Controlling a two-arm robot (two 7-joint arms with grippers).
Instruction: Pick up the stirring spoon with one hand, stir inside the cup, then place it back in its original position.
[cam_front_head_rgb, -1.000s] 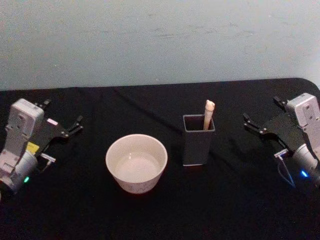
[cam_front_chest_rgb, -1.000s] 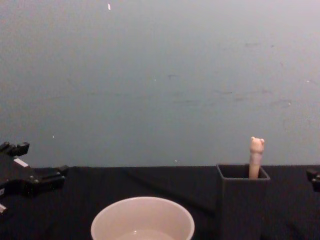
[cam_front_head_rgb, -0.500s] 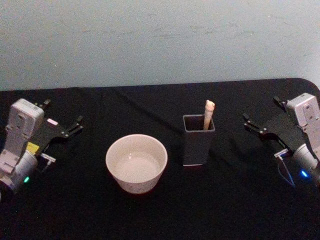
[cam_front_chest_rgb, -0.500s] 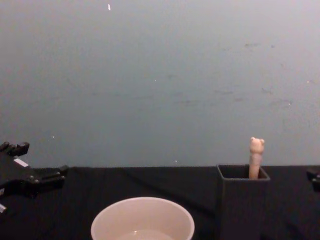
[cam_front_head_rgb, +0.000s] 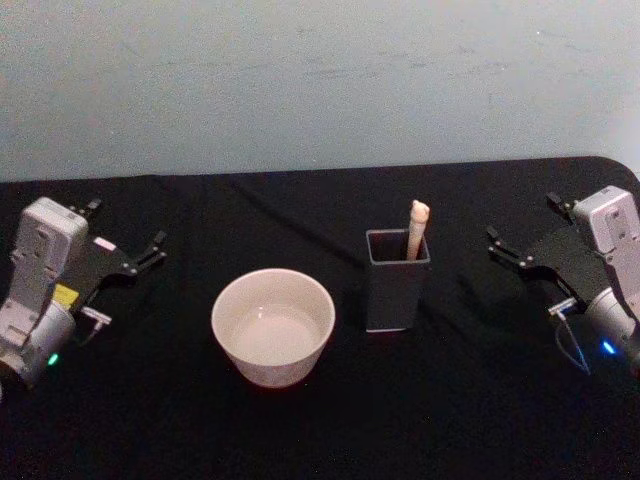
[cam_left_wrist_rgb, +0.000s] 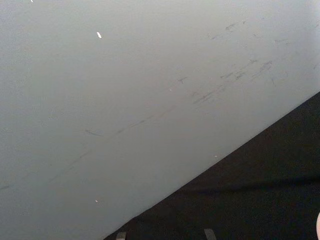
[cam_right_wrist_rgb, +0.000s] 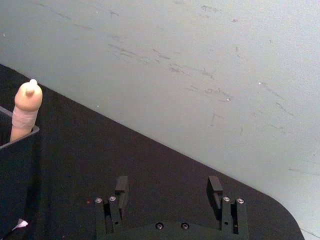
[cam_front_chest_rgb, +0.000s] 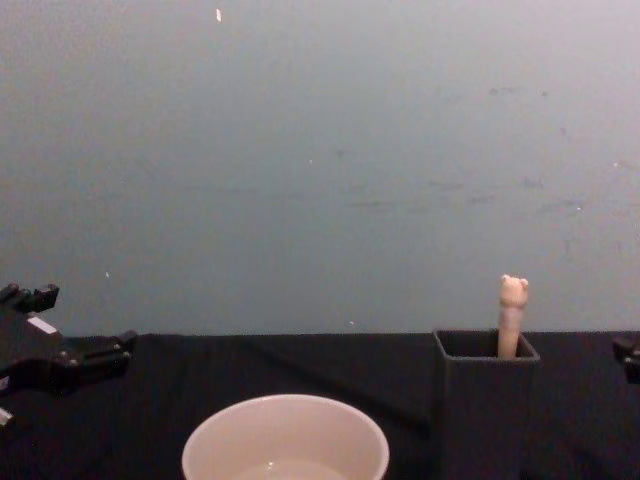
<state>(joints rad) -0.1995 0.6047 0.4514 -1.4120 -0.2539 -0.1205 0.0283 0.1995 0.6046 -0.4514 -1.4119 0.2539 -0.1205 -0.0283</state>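
Plainly, the right gripper (cam_front_head_rgb: 521, 217) is released. Its two fingers (cam_right_wrist_rgb: 121, 186) stand wide apart with nothing between them, and it sits low at the robot's right side of the black table (cam_front_head_rgb: 300, 205), well apart from the holder. The left gripper (cam_front_head_rgb: 126, 222) is likewise spread and empty, parked at the far left, well apart from the cup.

Towards the middle, the stirring spoon (cam_front_head_rgb: 417, 228) stands in the dark grey square holder (cam_front_head_rgb: 397, 295), leaning at its back right corner. Just the beige handle and the tiny bear head clear the rim; the metal bowl is hidden inside. The cream cup (cam_front_head_rgb: 273, 325) stands on the holder's left, near it but not touching. I cannot tell whether it holds any liquid.

By my reading the first step, picking up the spoon, has not begun, and everything after it remains to do. The right gripper is the nearer one, so it looks the likelier to reach. It would have to travel inward, come over the bear head and close on the short length of handle above the rim. It should stay clear of the holder's thin walls, then lift straight up so that the narrow holder is neither dragged nor tipped
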